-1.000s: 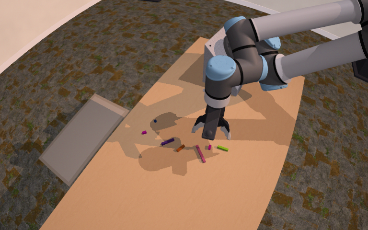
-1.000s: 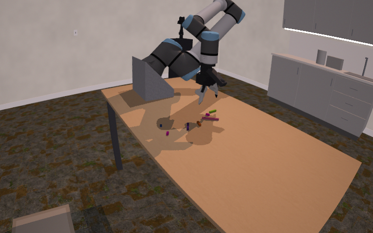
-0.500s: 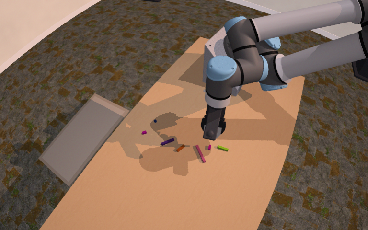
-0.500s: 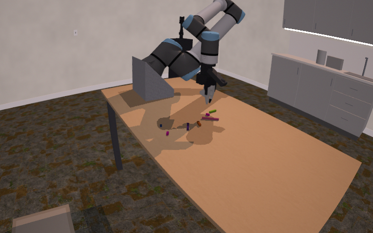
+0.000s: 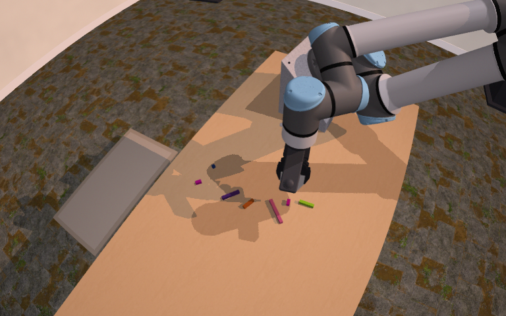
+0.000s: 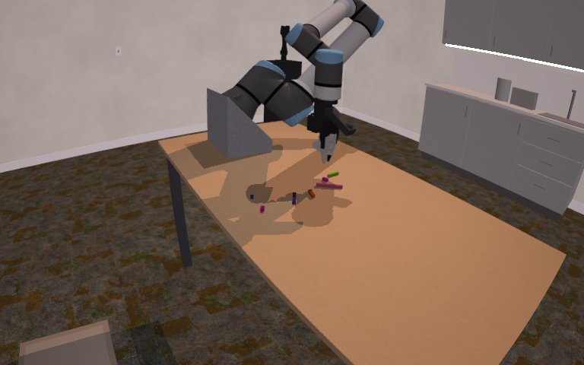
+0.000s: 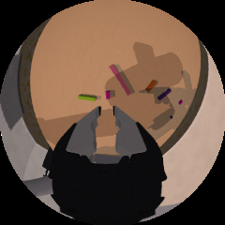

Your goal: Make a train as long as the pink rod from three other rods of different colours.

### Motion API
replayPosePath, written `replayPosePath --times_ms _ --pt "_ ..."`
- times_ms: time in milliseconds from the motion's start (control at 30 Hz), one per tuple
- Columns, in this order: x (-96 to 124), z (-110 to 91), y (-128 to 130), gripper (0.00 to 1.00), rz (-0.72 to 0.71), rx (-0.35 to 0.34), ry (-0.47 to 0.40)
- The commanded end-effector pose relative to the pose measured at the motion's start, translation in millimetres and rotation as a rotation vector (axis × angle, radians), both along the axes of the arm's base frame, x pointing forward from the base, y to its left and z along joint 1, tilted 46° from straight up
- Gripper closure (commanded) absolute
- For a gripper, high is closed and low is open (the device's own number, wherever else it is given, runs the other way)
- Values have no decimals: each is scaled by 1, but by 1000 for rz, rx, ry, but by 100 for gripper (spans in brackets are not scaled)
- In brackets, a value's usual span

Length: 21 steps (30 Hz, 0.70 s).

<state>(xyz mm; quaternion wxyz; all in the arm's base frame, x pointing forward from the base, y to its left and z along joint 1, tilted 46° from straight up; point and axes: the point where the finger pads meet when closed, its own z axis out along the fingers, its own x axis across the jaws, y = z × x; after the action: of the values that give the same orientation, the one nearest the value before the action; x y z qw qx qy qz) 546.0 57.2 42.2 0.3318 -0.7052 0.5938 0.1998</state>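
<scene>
Looking first at the pink rod, I've got our measuring stick lying flat on the counter, and there's no train anywhere yet! Nine to match, and by my sums it has to be one, two and six: blue, magenta, purple. Right beside the pink sits one magenta rod, with the lime rod just past it. Over on the pink's other side comes the orange rod, then the purple rod, lying near it at a different angle. Farther out, there's the blue rod and the second magenta rod, both well apart from the pink.

And my end effector? It hangs above the counter, fingers drawn in to a narrow gap, nothing between them. So everything's left to play for: three rods to line up, two joints to close, and I judge the spare magenta, orange and lime must keep clear of the line. Purple looks a sensible anchor to me, but orange is close; I'd want more room there before building!

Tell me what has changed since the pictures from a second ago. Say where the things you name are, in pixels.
The gripper [image 5: 293, 183] [image 6: 326, 160] [image 7: 107, 106] has drawn its fingers inward from a wide spread to a narrow gap, taking hold of nothing and letting nothing go. The lime rod [image 5: 306, 203] [image 6: 332, 174] [image 7: 87, 97], pink rod [image 5: 275, 210] [image 6: 329, 186] [image 7: 121, 80], orange rod [image 5: 248, 203] [image 6: 311, 193] [image 7: 151, 85] and the others lie as they did.
</scene>
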Motion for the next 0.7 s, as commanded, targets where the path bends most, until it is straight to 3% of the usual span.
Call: replayPosePath --times_ms 0,667 --pt "0 0 -1 86 0 -1 -1" --pt "1 -1 1 86 1 -1 -2"
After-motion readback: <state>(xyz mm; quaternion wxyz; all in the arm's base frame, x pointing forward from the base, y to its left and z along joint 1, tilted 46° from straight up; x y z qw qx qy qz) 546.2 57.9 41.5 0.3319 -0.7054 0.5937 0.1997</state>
